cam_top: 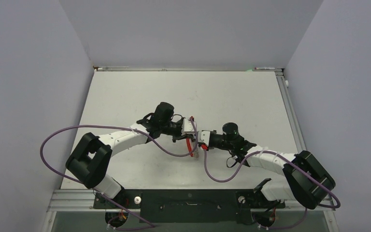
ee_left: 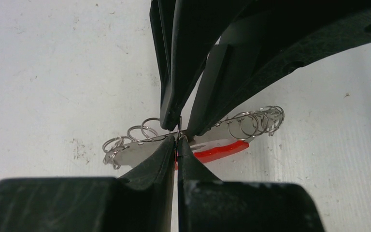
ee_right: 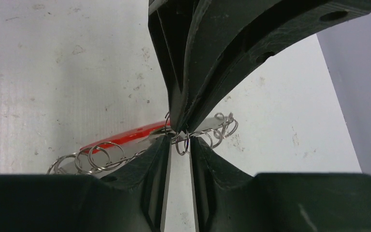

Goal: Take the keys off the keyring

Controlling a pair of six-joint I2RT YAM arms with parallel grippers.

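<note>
Over the middle of your white worktop (cam_top: 125, 96), the left arm (cam_top: 121, 137) and the right arm (cam_top: 270, 159) meet almost tip to tip.

The left hand (ee_left: 176, 145) is pressed together, pinching a thin wire of the keyring (ee_left: 251, 123). The keyring is strung out crosswise past the two hands as a run of small wire loops, and it seems to be held well above the worktop. The right hand (ee_right: 179, 141) stands narrowly parted, with one small loop (ee_right: 182, 145) in the gap. You cannot tell whether its pads touch that loop yet.

The red strap (ee_left: 220, 151) lies just beside the pinch. A single flat silver piece shows along the loops, but you cannot make out separate keys from here.

The step in hand looks like taking a second grip right next to the first, so that the right hand can take over from the left. To do it well:

- Keep the left pinch firm until the right hand has gripped, then open it.
- Bring the right hand together on that single loop only, clear of the strap and the neighbouring loops.
- Square the pads to the wire, because wire this thin will likely slip off a slanted pad.
- Mind the fingertips, since the two hands have very little room between them.
- Once it is gripped, work along the wire, not sideways, so the new grip does not twist loose.
</note>
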